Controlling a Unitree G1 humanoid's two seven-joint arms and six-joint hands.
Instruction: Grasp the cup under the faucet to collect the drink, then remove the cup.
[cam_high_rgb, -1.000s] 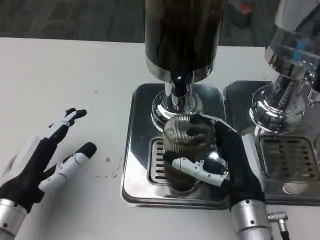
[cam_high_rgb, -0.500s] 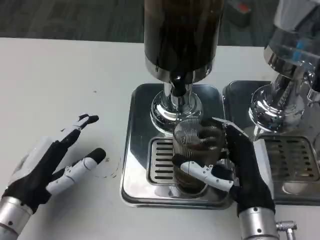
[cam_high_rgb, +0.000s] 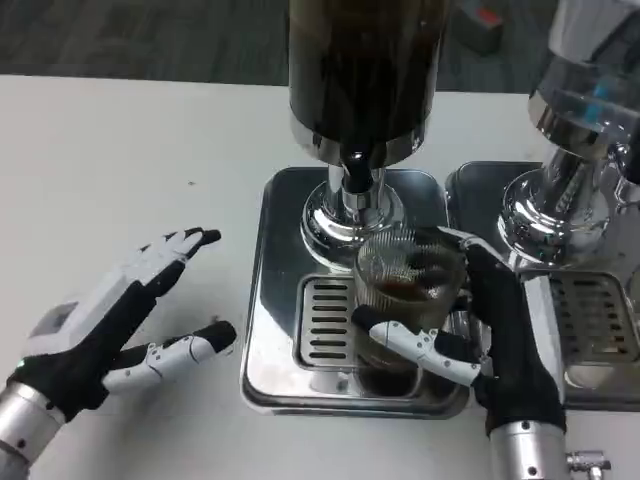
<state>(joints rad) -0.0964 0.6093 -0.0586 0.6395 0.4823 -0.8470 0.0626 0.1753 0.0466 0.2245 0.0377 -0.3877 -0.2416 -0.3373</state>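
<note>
A ribbed clear cup with dark drink in its lower part stands over the drip grate of the steel tray. It sits just in front of the black faucet nozzle under the dark drink tank. My right hand grips the cup from the right, thumb across its front, fingers behind it. On the white table to the left my left hand hovers open, fingers spread and pointing toward the tray.
A second dispenser with its own steel tray stands close on the right, next to my right forearm. Bare white table stretches to the left and behind my left hand.
My right hand has carried the cup slightly to the right and toward me, off the faucet's line. My left hand has moved right, closer to the tray.
</note>
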